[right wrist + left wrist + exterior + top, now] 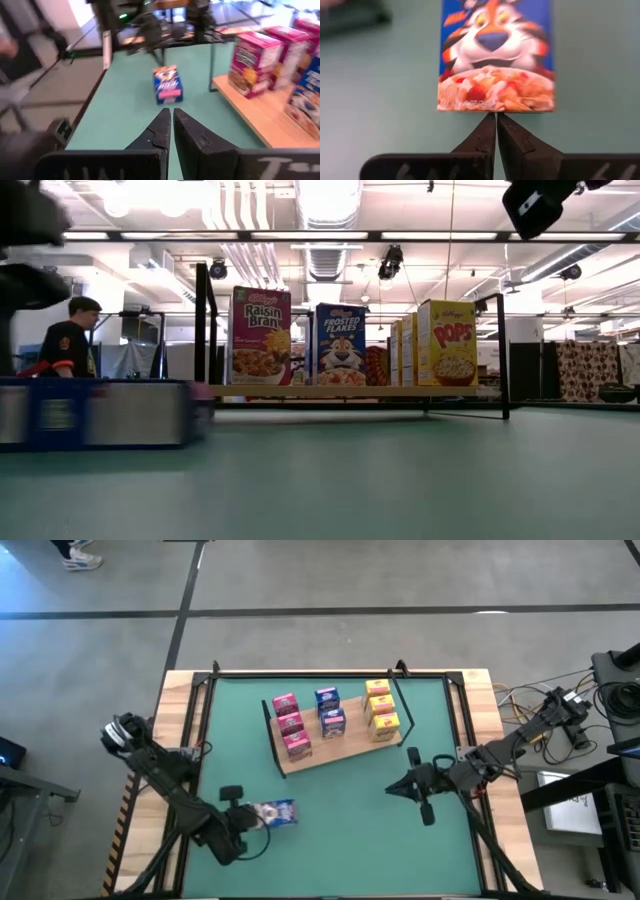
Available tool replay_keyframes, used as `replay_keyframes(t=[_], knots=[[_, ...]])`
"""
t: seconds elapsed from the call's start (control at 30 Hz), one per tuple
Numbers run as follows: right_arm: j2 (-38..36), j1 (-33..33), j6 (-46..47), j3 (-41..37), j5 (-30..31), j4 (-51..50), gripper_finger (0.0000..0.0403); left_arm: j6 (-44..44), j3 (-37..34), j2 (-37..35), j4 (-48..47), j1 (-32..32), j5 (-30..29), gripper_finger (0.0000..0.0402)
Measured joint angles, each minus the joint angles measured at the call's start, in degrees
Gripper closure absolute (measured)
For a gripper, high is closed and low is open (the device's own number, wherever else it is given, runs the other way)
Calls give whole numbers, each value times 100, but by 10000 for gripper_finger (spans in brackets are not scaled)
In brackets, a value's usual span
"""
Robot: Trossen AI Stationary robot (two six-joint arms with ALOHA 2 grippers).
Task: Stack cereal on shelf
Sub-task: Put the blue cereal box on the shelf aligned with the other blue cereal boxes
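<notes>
One blue cereal box (281, 811) lies flat, face up, on the green mat near the table's near-left corner; its tiger front fills the left wrist view (495, 50). My left gripper (257, 818) (496, 116) is shut, just left of it. The wooden shelf (332, 753) holds three pink boxes (290, 726), two blue boxes (329, 712) and three yellow boxes (381, 710), all standing upright. My right gripper (390, 790) (171, 111) is shut and hovers over the mat to the right of the shelf's near edge, pointing toward the lone blue box (167, 85). My left gripper has its shut fingertips (490, 122) against the bottom edge (496, 108) of the blue box, at the middle of that edge. It comes low from the table's left side. The box lies flat on the mat.
Black wire frames (400, 690) stand at the shelf's ends and a black rail runs round the mat. In the low view the shelf (350, 391) shows its front row of boxes. A person (68, 335) stands in the room beyond. Open mat lies between the two grippers.
</notes>
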Motion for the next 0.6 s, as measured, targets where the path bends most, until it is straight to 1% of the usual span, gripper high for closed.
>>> replay_keyframes(t=[0.13, 0.2, 0.3, 0.43, 0.53, 0.6], knots=[[106, -189, 788, 0, 90, 193, 390, 1008, 13, 0, 1142, 238, -371, 402], [210, -279, 1405, 3, 91, 264, 390, 1412, 22, 0, 1545, 311, -453, 401], [450, -396, 2593, 2, 14, 184, 390, 1618, 22, 2, 1665, 326, -710, 401], [908, -527, 3711, 2, -473, 243, 390, 1668, 3, 13, 1679, 324, -1128, 401], [1325, -558, 4359, 2, -532, 279, 390, 1809, -4, 15, 1726, 326, -1134, 401], [1602, -592, 4588, 2, -523, 406, 390, 1870, -4, 15, 1724, 322, -1130, 401]])
